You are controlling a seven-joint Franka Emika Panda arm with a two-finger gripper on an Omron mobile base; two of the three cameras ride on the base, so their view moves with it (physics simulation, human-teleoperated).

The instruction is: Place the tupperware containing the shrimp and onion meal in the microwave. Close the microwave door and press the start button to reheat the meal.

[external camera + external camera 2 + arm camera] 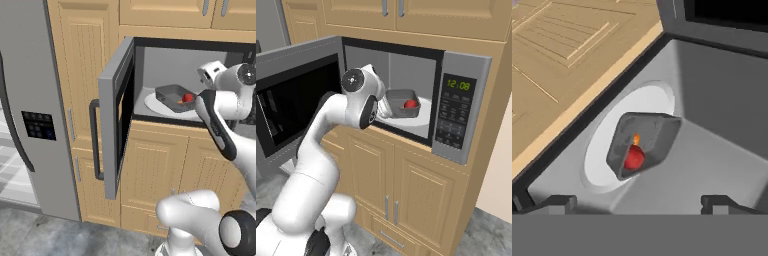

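Gripper point(639, 202) spread wide, empty, short of the tupperware point(643, 144); shrimp point(636, 139) half hidden behind onion point(633, 158).

arm's point(331, 135) reaching up and forward with the elbow bent and the wrist point(227, 80) kinked over, gripper point(639, 202) jaws spread wide with both fingertips point(559, 201) apart and nothing between them

The arm point(321, 150) is glossy white, built of rounded tubular links. Dark grey round caps and bands mark its joints point(353, 80). A dark stripe runs along one link. The claw point(639, 202) has two small dark fingertips point(559, 202).
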